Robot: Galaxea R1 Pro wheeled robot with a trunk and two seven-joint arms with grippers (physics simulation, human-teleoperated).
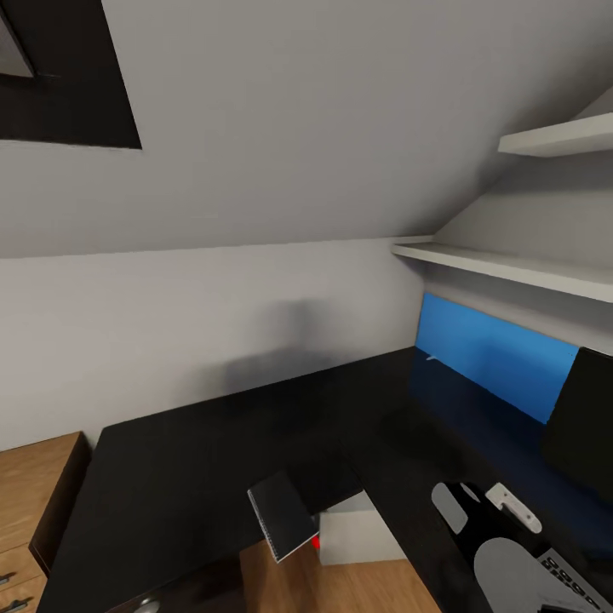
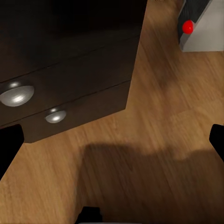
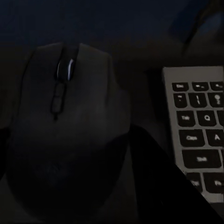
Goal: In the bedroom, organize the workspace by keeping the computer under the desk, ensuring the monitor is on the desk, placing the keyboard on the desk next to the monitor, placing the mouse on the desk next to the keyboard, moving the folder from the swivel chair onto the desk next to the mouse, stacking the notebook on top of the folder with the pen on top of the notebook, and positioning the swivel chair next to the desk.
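The black mouse (image 3: pixel 70 135) looms large and close in the right wrist view, lying beside the keyboard (image 3: pixel 200 135), which also peeks out at the desk's near right (image 1: pixel 572 583). My right gripper (image 1: pixel 489 511) hovers over that corner of the black desk (image 1: pixel 196 477); the dim picture hides how its fingers stand. The grey notebook (image 1: pixel 279 515) overhangs the desk's inner edge. Below it stands the pale computer (image 1: pixel 362 535) with its red light (image 2: pixel 187 26). The monitor (image 1: pixel 583 426) is at the right edge. My left gripper (image 2: pixel 112 140) is open over the wood floor, beside the drawer unit (image 2: pixel 70 70).
A light wood chest of drawers (image 1: pixel 34 502) stands left of the desk. A blue wall panel (image 1: pixel 494 353) runs behind the desk, with white shelves (image 1: pixel 511 268) above it. The sloped grey wall closes in low over the desk's back.
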